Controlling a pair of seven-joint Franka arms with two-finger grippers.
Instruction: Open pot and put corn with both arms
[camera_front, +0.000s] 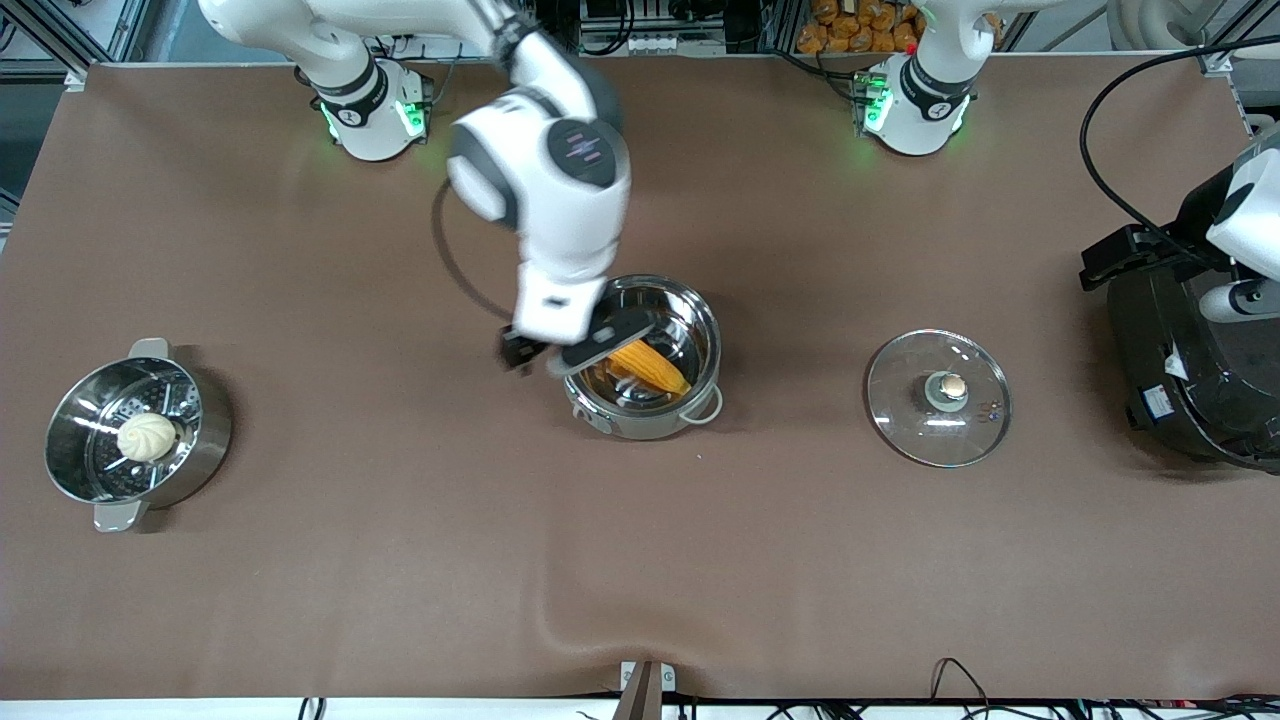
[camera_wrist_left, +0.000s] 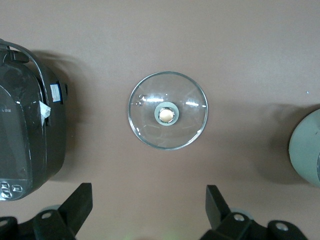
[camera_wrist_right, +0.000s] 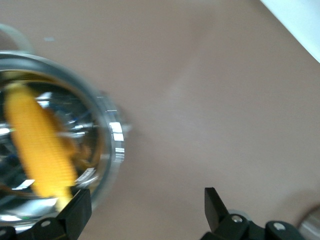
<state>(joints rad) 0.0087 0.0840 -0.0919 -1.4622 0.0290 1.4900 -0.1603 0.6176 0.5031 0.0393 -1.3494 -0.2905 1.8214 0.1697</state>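
The steel pot (camera_front: 702, 312) stands open in the middle of the table. The yellow-orange corn (camera_front: 650, 367) lies inside it, slanted, touching no finger. My right gripper (camera_front: 560, 350) hangs open and empty over the pot's rim on the side toward the right arm's end. In the right wrist view the gripper (camera_wrist_right: 146, 197) has one finger by the pot's rim (camera_wrist_right: 116, 145) near the corn (camera_wrist_right: 40, 145), the other over bare table. The glass lid (camera_front: 905, 405) lies knob-up on the table toward the left arm's end. My left gripper (camera_wrist_left: 147, 195) is open and empty, high above the table beside the lid (camera_wrist_left: 150, 127).
A steel steamer pot (camera_front: 205, 440) with a white bun (camera_front: 147, 437) stands at the right arm's end. The black rice cooker (camera_front: 1180, 380) sits at the left arm's end, also in the left wrist view (camera_wrist_left: 25, 135). A black cable (camera_front: 1110, 190) loops near it.
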